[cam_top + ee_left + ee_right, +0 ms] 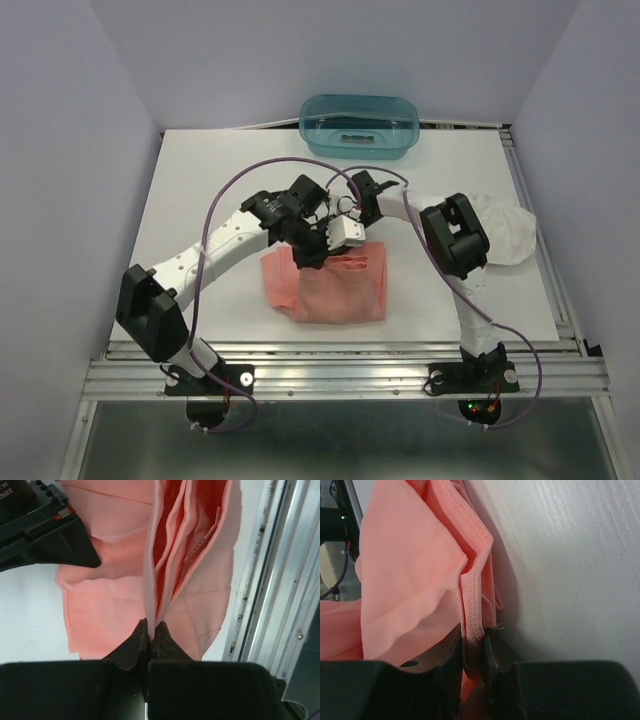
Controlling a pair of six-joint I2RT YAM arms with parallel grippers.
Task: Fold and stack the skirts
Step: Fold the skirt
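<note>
"Left wrist view: what has the left gripper (150, 632) got?"
"It's pinched tight on the salmon-pink skirt (100, 610). The right gripper (475, 647) nips its stitched hem (same cloth). It lies on the table (220, 180), white skirt (505, 232) apart, at the right edge."

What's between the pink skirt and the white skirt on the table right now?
The right arm's black elbow stands between the salmon-pink skirt and the white skirt, over bare white table. The top view shows it.
</note>
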